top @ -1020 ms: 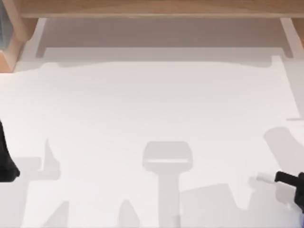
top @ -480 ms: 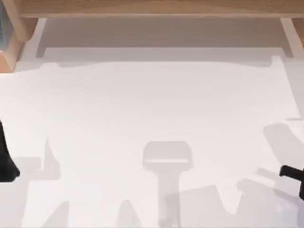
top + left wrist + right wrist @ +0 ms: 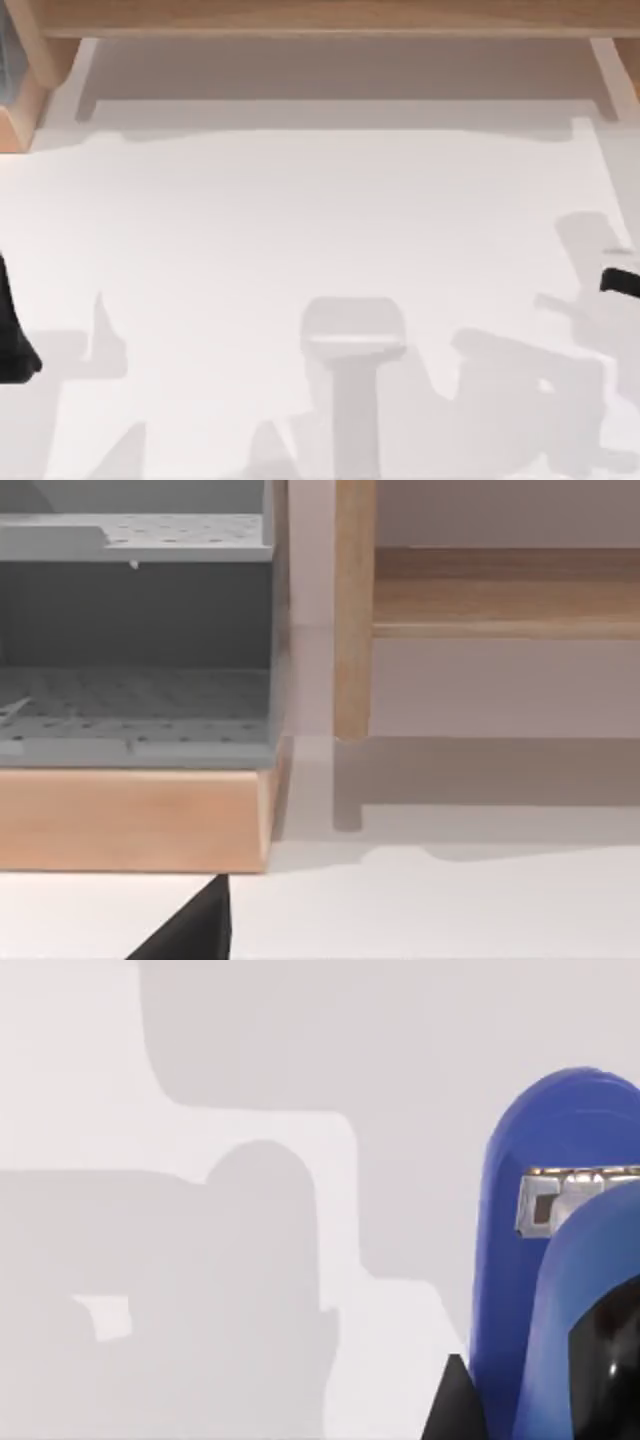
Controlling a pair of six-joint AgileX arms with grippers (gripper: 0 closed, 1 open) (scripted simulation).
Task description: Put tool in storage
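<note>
End effector on the left arm (image 3: 14,335) is a dark pointed shape at the tabletop's left edge, well short of the wooden rack. Whether it is spread or pressed together cannot be told. In the left wrist view a black wedge at the picture's edge sits just in front of the rack's base.

White tabletop (image 3: 300,220) takes up most of the top view and is crossed by soft grey shadows.

Wooden rack (image 3: 320,18) runs along the tabletop's far side. In the left wrist view it appears as a pale upright post with a horizontal board beside it.

Grey storage unit (image 3: 140,695) stands at the rack's left end on a light wooden base. It has 2 perforated grey levels, 1 above the other.

Rounded blue shape (image 3: 560,1260) sits close to the right wrist camera. It carries a small metallic patch and a glossy black part; it is the tool.

Right end effector (image 3: 452,1408) is a black wedge beside that blue shape, and its state cannot be told.

Tool (image 3: 621,283) is the blue shape at the right end effector, whose finger shows in the top view as a short black bar at the tabletop's right edge, well in front of the rack's right end and cut off by the picture's border. Whether it rests on the tabletop or is held cannot be told.
</note>
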